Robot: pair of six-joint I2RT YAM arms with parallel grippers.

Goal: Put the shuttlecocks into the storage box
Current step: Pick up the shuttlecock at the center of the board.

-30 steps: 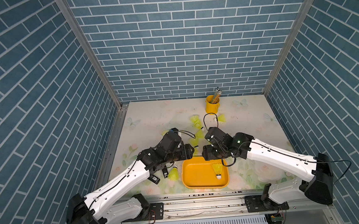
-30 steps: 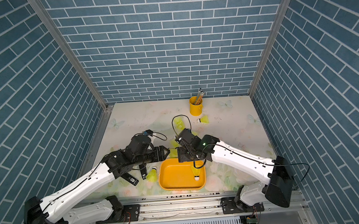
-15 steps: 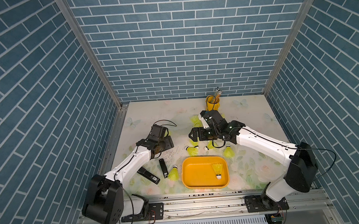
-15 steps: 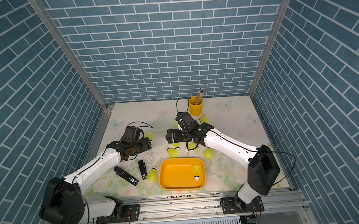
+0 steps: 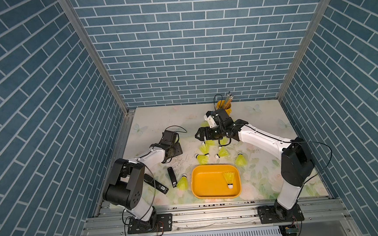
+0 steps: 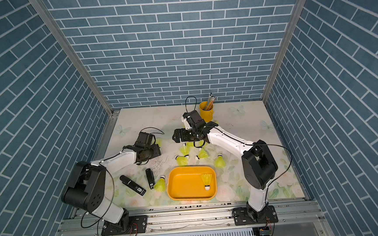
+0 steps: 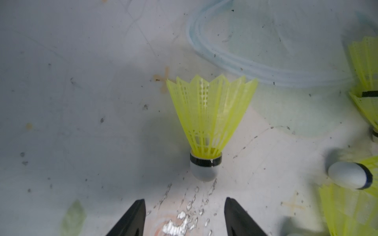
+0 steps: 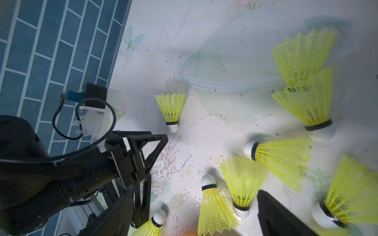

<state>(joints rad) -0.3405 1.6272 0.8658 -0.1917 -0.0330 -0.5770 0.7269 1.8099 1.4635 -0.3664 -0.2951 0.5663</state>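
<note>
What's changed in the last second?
Both arms moved from the storage box toward the back: left gripper open before a lone shuttlecock, right gripper open above the shuttlecock cluster. Neither holds anything. Unchanged: one shuttlecock in the box, another beside it.

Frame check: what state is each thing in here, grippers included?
left gripper: open, empty.
right gripper: open, empty.
storage box: holding one shuttlecock.
boxed shuttlecock: lying on its side.
loose shuttlecocks: on the table, outside the box.
lone shuttlecock ahead of left gripper: on the table, ungrasped.
pencil cup: upright, pencils inside.
</note>
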